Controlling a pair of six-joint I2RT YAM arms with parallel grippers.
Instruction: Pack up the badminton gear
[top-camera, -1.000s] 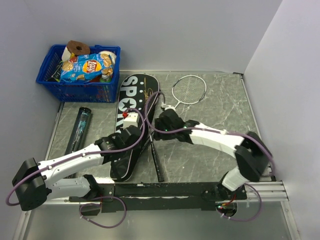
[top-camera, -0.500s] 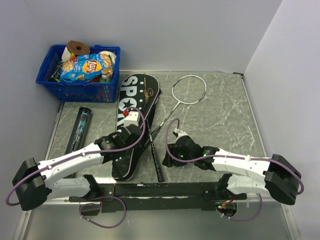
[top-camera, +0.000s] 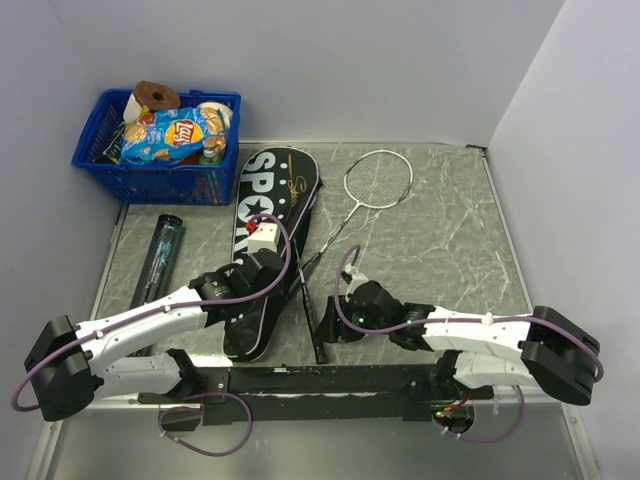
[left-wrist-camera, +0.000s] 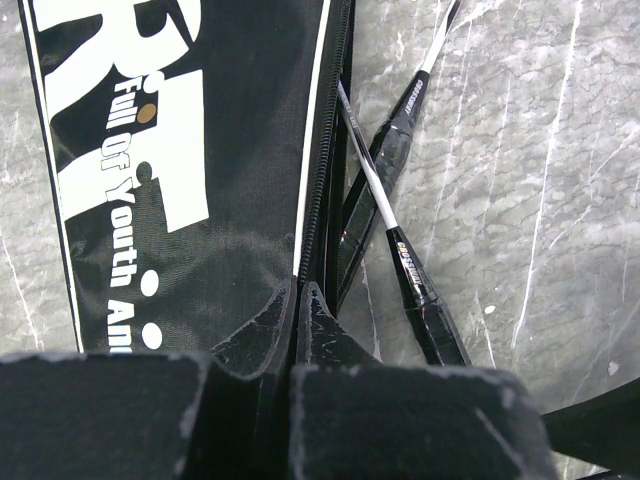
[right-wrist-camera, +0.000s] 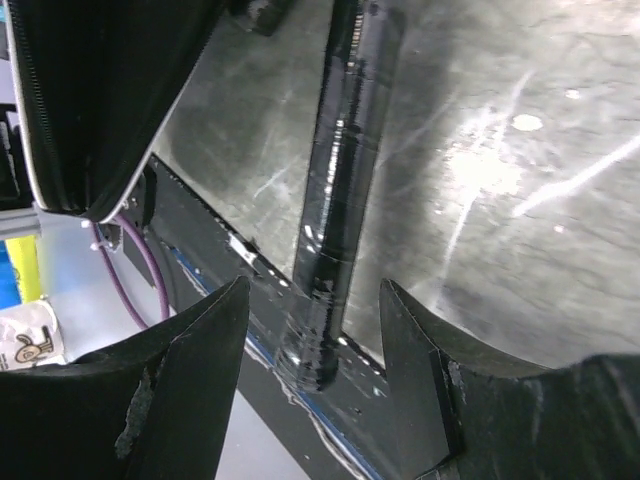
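The black bag (top-camera: 262, 215) lettered SPORT lies lengthwise on the table. My left gripper (top-camera: 275, 270) is shut on its zippered right edge (left-wrist-camera: 312, 200), fingertips pressed together. One white-framed racket (top-camera: 378, 180) lies with its head on the marble and its handle (left-wrist-camera: 385, 165) against the bag. A second racket's black handle (top-camera: 316, 335) sticks out of the bag toward the front edge. My right gripper (right-wrist-camera: 315, 300) is open, low over that handle's end (right-wrist-camera: 335, 250), one finger on each side, not touching. The long dark tube (top-camera: 160, 255) lies left of the bag.
A blue basket (top-camera: 100, 160) with a crisp packet and other items stands at the back left. Grey walls close off the table's back and right. The black rail (top-camera: 330, 380) carrying the arm bases runs along the front edge, under the handle's tip.
My right arm has swung back from the bag's middle to the front of the table and lowered onto the protruding handle's end, jaws slightly wider. The left gripper and bag have not moved.
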